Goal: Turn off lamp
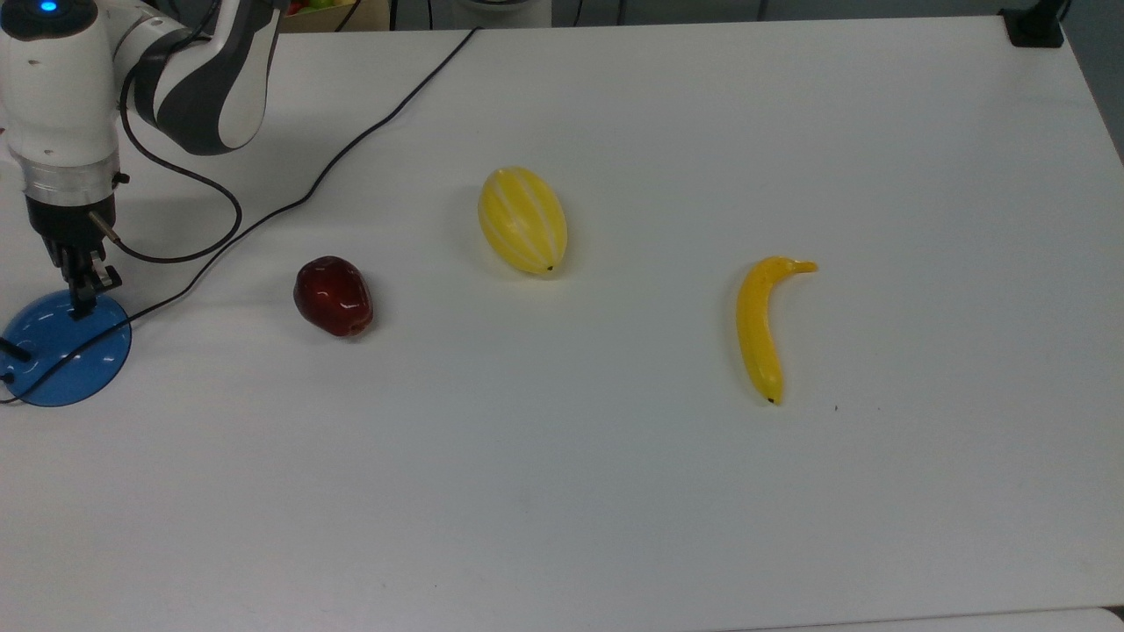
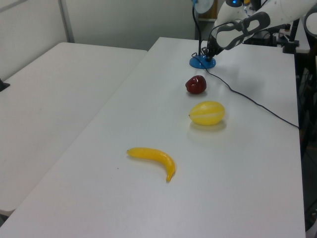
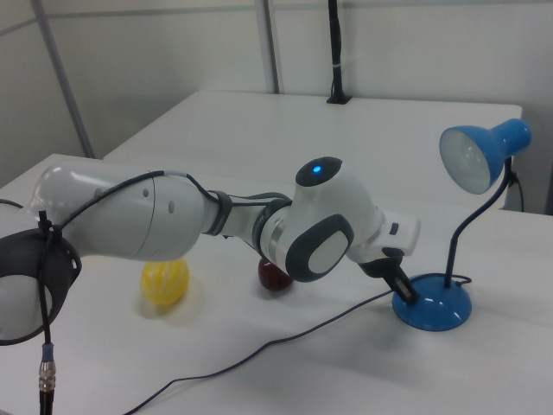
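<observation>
You see the lamp [image 1: 66, 349], a glossy blue disc base with a thin gooseneck and blue shade, sitting at nine o'clock on the smooth white counter [image 1: 667, 491] in the top view. The jaws [image 1: 84, 294] look nearly closed, holding nothing, their tips down on the base's twelve o'clock rim. A shiny dark red apple [image 1: 334, 296] lies at the lamp's three o'clock.

The arm reaches low across the right view, wrist bent downward. Its gripper [image 1: 82, 294] [image 3: 406, 292] points down (fingertips drawn close together, nothing between them).
</observation>
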`<state>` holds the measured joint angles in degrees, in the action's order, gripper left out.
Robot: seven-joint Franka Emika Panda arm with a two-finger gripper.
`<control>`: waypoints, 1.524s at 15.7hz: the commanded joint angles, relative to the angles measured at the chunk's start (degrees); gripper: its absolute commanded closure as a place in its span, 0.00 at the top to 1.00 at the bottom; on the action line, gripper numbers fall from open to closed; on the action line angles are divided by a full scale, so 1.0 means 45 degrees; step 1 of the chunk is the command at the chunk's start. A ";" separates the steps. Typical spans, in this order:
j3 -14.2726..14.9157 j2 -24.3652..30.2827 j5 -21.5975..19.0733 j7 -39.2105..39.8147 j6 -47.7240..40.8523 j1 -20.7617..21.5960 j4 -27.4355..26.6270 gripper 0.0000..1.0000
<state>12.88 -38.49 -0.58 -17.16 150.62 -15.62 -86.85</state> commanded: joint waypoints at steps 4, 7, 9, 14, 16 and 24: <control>0.0106 -0.0216 0.0461 0.0063 0.0083 0.0112 0.0198 0.00; 0.0106 -0.0196 0.0539 0.0063 0.0025 0.0131 0.0198 0.00; 0.0106 -0.0177 0.0539 0.0063 -0.0208 0.0228 0.0179 0.00; -0.0011 0.0387 0.0657 0.0277 -0.1926 0.0327 0.0198 0.00; -0.0070 0.0875 0.0598 0.0297 -0.3172 0.0462 0.0198 0.00; -0.0830 0.3666 0.0403 0.0746 -0.7783 0.1868 -0.0151 0.00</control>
<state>10.68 -28.49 1.68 -15.89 121.88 -9.33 -84.21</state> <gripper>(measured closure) 0.991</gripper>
